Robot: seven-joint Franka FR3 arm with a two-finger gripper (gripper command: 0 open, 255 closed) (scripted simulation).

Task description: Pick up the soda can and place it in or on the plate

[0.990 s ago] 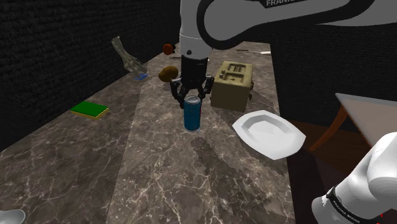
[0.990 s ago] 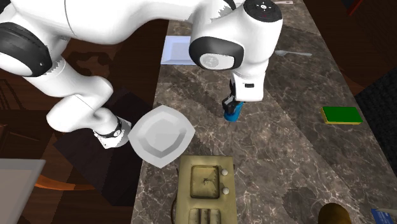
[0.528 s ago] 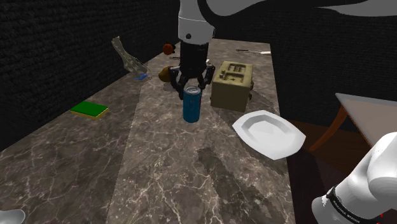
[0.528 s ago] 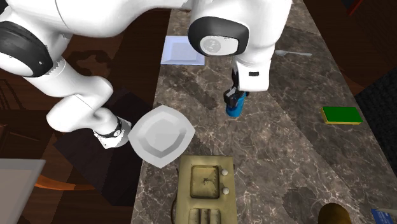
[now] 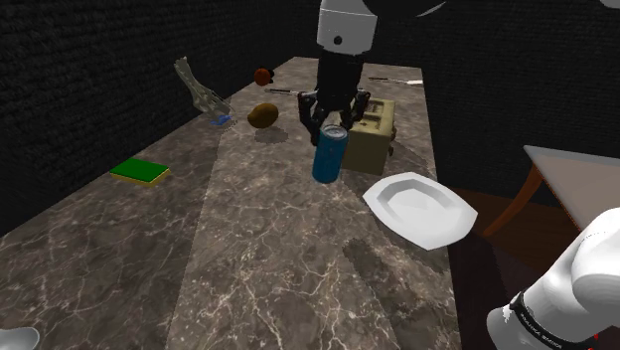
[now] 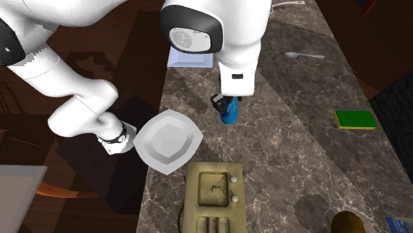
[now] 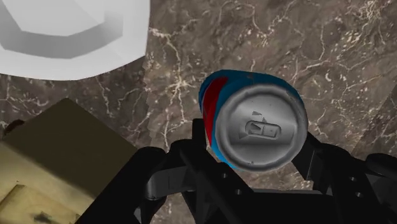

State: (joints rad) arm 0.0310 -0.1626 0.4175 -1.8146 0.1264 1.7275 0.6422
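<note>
White arm [image 6: 76, 114], dark joint caps [image 6: 192, 37], black pincer [image 5: 334, 121]; one dark band [image 6: 116, 135], possibly ribbed.

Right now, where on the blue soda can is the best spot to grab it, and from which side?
Grip the soda can on its curved wall just under the top rim, coming down from above. It is nearly upright and a round cylinder, so two opposite sides give a firm pinch. The claw is shut on it in just this way.
</note>
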